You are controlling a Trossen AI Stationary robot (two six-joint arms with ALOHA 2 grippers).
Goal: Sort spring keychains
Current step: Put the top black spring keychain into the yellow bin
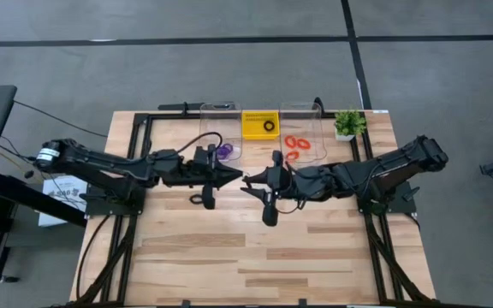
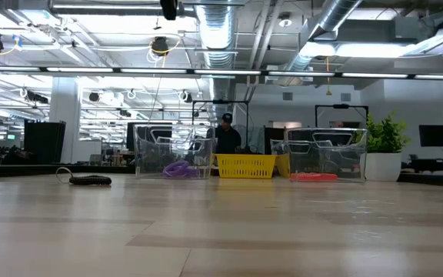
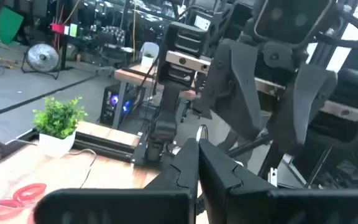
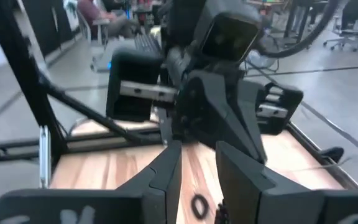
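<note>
Black spring keychain point(image 4: 199, 205) lies on the table point(image 1: 315, 257) beneath two facing grippers: collision risk.
We see the left gripper point(image 1: 234, 175) clenched, the right gripper point(image 1: 250, 182) slightly parted, only the left holding a keychain. If either arm advances, the fingertips could clash or flick the keychain away.

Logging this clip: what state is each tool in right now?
Left tool: closed, holding a keychain by its metal ring, tip pointing at the right tool.
Right tool: fingers stand slightly apart in its wrist view, the left tool's keychain between them; a black spring keychain lies on the table below.
</note>
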